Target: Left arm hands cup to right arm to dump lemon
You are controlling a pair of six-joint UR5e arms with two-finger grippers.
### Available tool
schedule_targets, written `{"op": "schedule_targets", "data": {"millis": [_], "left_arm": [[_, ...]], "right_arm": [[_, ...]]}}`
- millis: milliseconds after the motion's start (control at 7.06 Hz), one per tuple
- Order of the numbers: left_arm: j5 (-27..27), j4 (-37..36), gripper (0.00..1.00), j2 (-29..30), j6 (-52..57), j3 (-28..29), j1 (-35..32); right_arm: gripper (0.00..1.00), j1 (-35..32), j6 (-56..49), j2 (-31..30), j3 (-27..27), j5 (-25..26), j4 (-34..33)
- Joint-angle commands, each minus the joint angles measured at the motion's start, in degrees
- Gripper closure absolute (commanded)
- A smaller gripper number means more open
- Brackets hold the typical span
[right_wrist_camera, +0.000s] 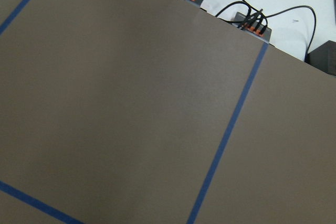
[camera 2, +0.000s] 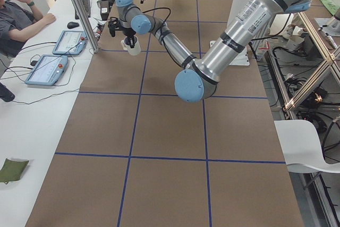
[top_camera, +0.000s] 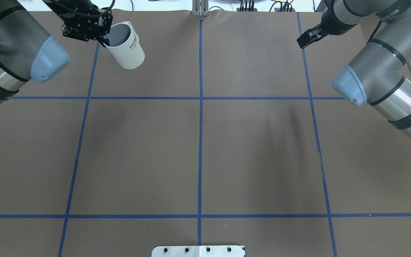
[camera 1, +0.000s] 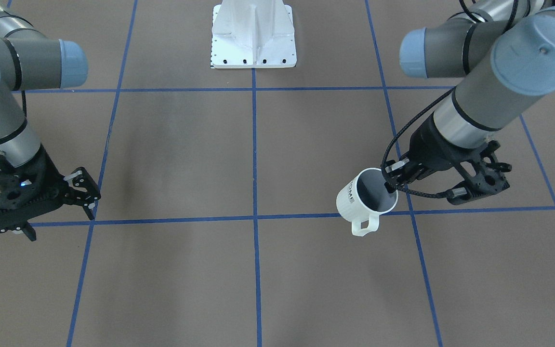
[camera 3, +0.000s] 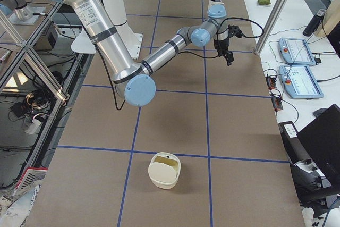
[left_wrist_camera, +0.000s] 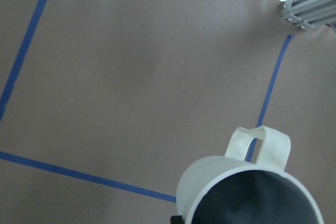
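Note:
My left gripper is shut on the rim of the white cup, one finger inside it and one outside. The cup hangs tilted above the table, its handle pointing away from the robot. It also shows in the overhead view at the far left, in the left wrist view and in the exterior left view. Its grey inside shows no lemon; the lemon is hidden or out of view. My right gripper is open and empty over the table's other side, and shows in the overhead view.
The brown table carries a blue tape grid. A white mounting plate sits at the robot's edge. A cream lidded container stands on the table at its right end. Tablets and an operator are beyond the far edge.

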State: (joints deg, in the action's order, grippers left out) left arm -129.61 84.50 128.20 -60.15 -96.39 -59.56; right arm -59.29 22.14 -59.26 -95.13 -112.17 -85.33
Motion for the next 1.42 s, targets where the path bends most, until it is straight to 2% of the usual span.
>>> {"op": "schedule_targets", "data": {"millis": [0, 142, 283, 425, 567, 708, 991, 1133, 1275], "left_arm": [[5.5, -9.5, 1.0, -12.9, 18.6, -13.6, 0.1], [5.9, -9.3, 1.0, -20.0, 26.2, -17.2, 0.0], [7.1, -7.4, 1.0, -25.1, 30.4, -18.6, -0.6], [7.6, 1.1, 1.0, -32.1, 31.9, -17.8, -0.3], [7.5, 11.6, 1.0, -35.5, 31.4, -14.4, -0.3], [7.2, 18.1, 1.0, -37.3, 31.4, -10.6, -0.3], [7.2, 25.8, 1.0, -36.9, 31.6, -3.8, -0.1], [7.0, 27.3, 1.0, -36.5, 31.5, -1.9, 0.0], [6.9, 27.3, 1.0, -36.1, 31.7, -1.4, 0.1]], "right_arm": [[0.0, -4.9, -5.3, -1.1, 1.5, -6.4, -2.4], [0.0, -8.4, -11.3, -1.6, 1.5, -10.7, -4.7], [0.0, -10.0, -13.5, -2.9, 1.1, -11.2, -8.2], [0.0, -11.2, -14.3, -5.1, -0.7, -11.2, -10.3], [0.0, -12.6, -16.7, -6.5, -1.1, -11.3, -11.0], [0.0, -14.4, -17.0, -6.1, -1.7, -11.3, -15.8], [0.0, -16.6, -17.0, -6.9, -4.8, -12.2, -21.3], [0.0, -17.0, -17.0, -6.8, -4.7, -14.7, -22.6], [0.0, -17.0, -17.0, -6.8, -4.6, -15.2, -22.8]]}}
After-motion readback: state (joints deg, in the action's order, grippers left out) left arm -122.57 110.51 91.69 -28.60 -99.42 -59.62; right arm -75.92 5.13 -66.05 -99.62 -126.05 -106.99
